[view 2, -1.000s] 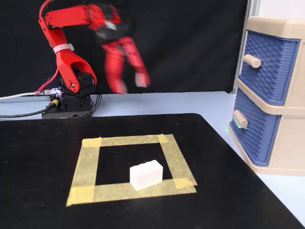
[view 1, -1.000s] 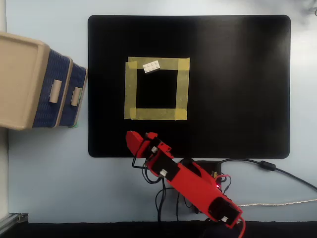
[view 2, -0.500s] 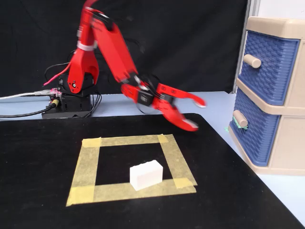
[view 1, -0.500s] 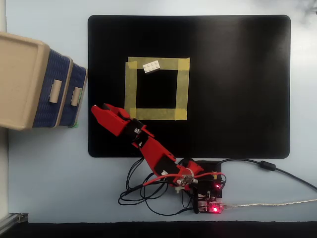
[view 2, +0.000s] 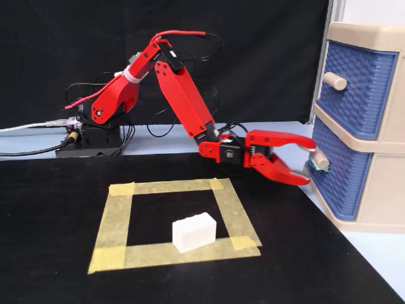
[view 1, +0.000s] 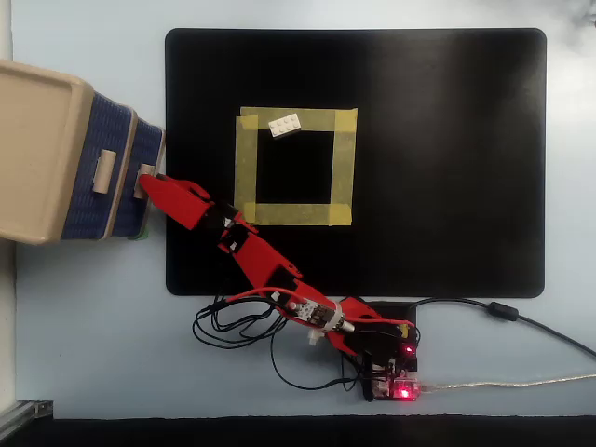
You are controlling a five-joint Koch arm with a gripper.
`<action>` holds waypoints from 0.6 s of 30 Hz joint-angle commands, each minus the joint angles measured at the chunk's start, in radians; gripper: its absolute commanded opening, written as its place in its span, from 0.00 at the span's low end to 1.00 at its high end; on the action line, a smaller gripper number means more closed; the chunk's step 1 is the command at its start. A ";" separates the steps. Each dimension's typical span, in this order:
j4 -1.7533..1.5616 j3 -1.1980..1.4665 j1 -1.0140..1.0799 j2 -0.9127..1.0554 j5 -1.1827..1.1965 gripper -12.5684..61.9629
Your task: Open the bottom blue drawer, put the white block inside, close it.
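Red plastic gripper (view 2: pixel 309 163) stood with jaws apart around the beige handle (view 2: pixel 321 161) of the dark blue woven bottom drawer (view 2: pixel 338 183), apparently unopened. Small white studded block (view 2: pixel 194 231) lay on the yellow tape square (view 2: pixel 237 202), toward the black mat's (view 1: pixel 447 140) centre.

Bottom drawer (view 2: pixel 347 177): dark blue, woven texture, small beige handle (view 2: pixel 321 162), lower of two in a beige cabinet at the right edge of the fixed view, left edge overhead (view 1: pixel 149 177); front pushed out slightly past the upper drawer overhead. White block (view 2: pixel 194 231): small studded brick, flat on the mat, lower centre of the fixed view; overhead (view 1: pixel 285 124), upper centre, slightly skewed, lying on yellow tape.
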 commanded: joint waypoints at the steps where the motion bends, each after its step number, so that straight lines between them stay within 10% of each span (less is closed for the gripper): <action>1: 0.015 -0.060 -0.018 0.011 -0.040 0.62; 5: 0.149 -0.083 -0.020 0.005 -0.029 0.53; 10: 0.357 -0.020 -0.015 0.063 -0.032 0.08; 18: 0.383 0.693 0.031 0.580 -0.037 0.06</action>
